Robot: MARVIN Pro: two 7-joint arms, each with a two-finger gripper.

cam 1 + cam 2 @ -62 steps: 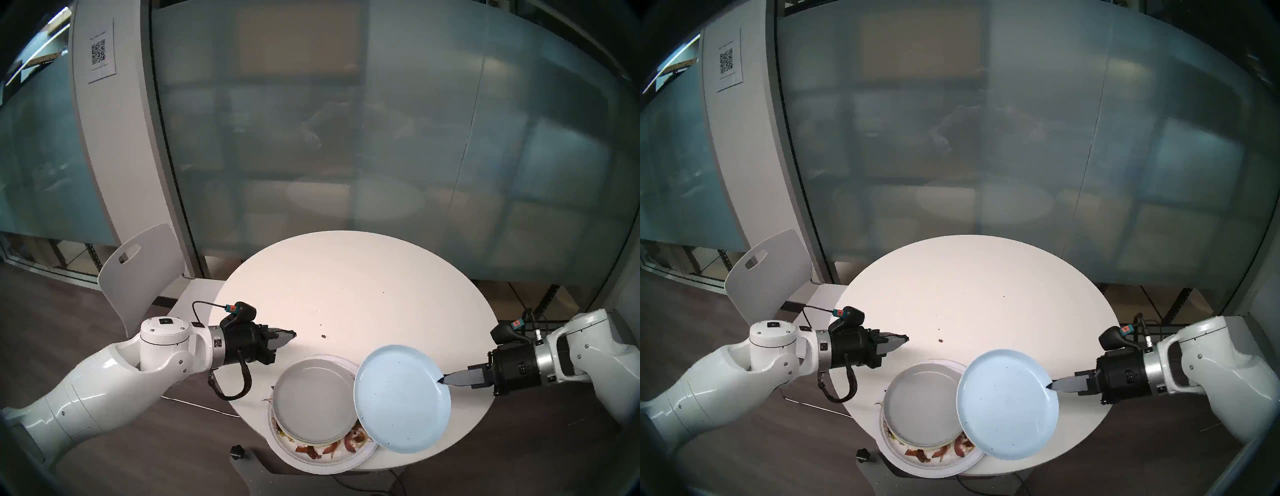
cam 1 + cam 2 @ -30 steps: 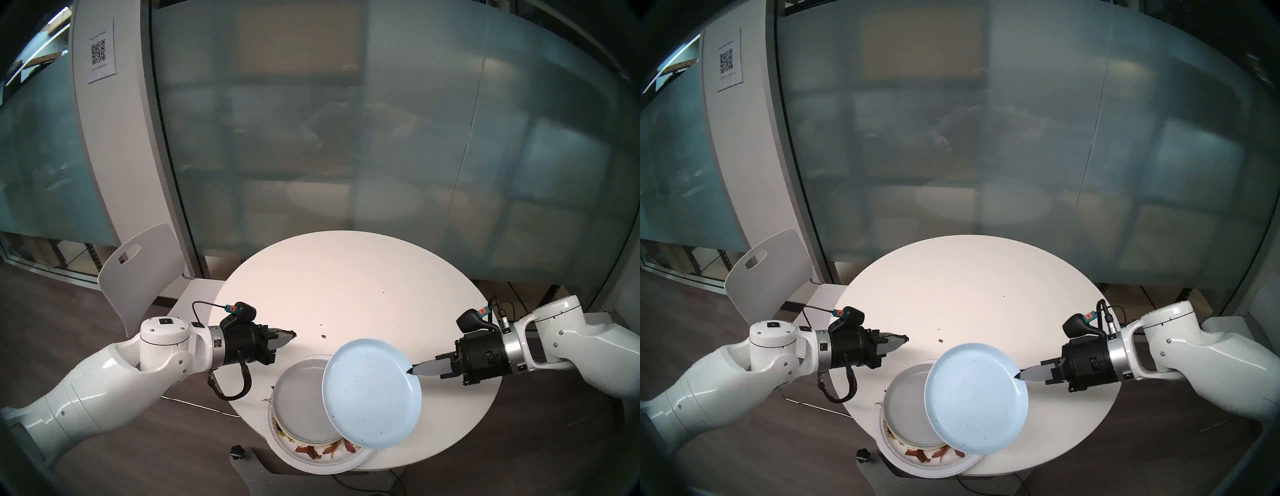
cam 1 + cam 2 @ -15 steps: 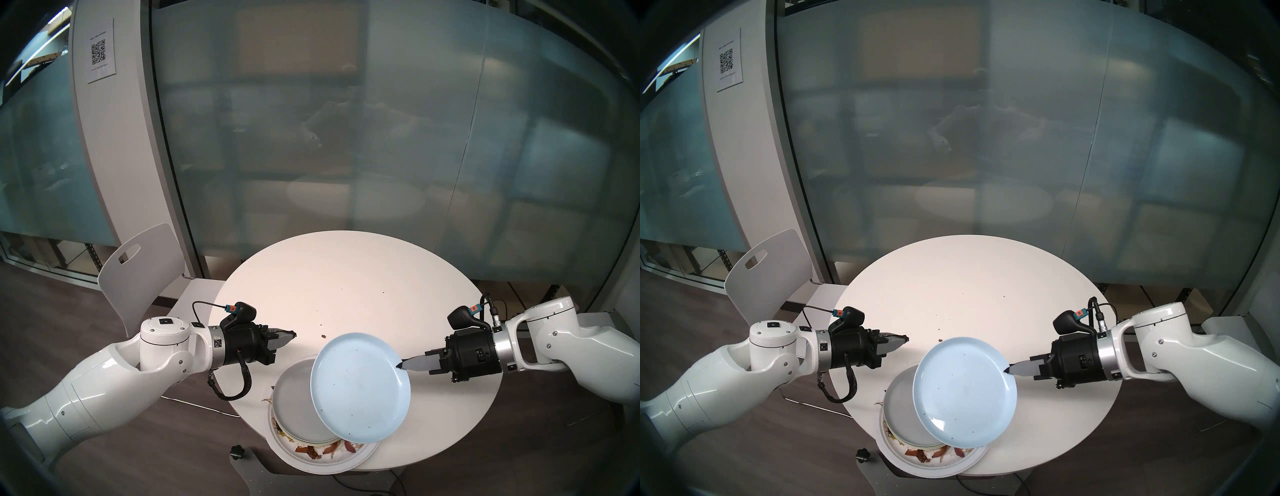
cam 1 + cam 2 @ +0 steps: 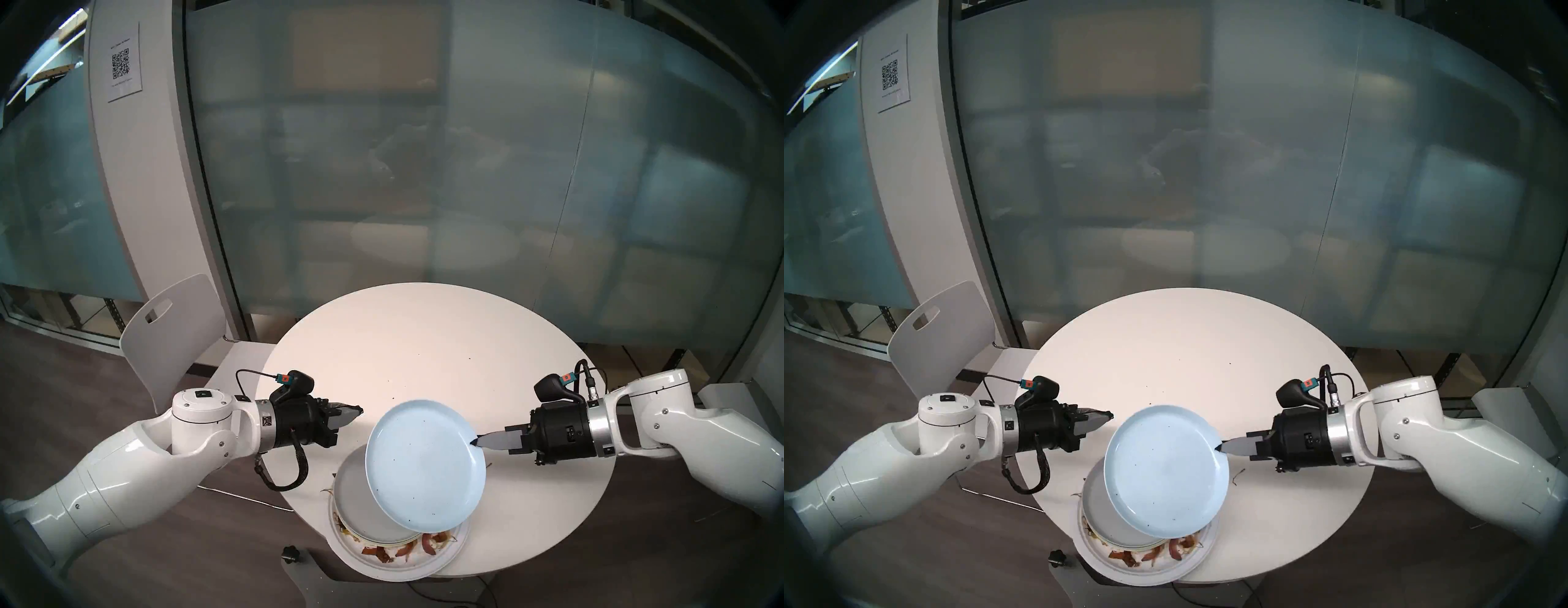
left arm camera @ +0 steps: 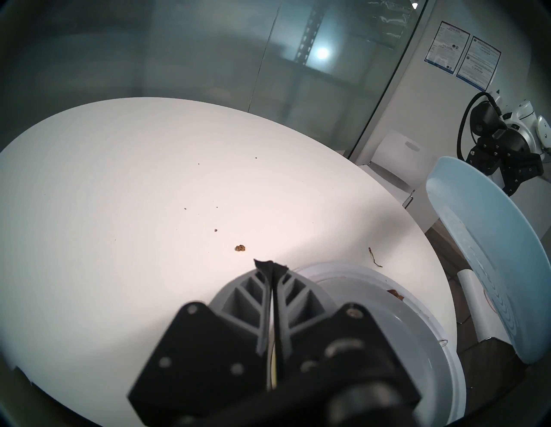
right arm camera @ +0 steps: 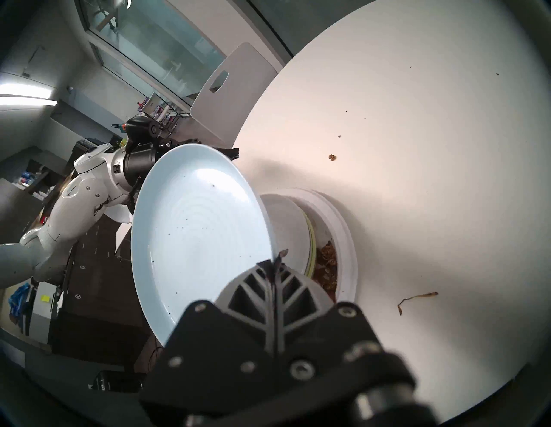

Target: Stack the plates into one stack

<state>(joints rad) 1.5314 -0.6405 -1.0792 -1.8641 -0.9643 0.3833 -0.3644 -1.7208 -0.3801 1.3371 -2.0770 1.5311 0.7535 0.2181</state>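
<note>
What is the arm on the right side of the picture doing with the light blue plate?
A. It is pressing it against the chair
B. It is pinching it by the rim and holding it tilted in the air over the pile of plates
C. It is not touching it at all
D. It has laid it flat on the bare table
B: the right gripper is shut on the rim of the light blue plate, which hangs tilted above the pile of plates.

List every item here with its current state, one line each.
light blue plate: airborne, tilted, pinched at its rim
right gripper: shut on the plate
left gripper: shut, empty
grey plate: topmost on the pile
paper plate: pile's base, food-strewn
table: crumb-dotted
</note>
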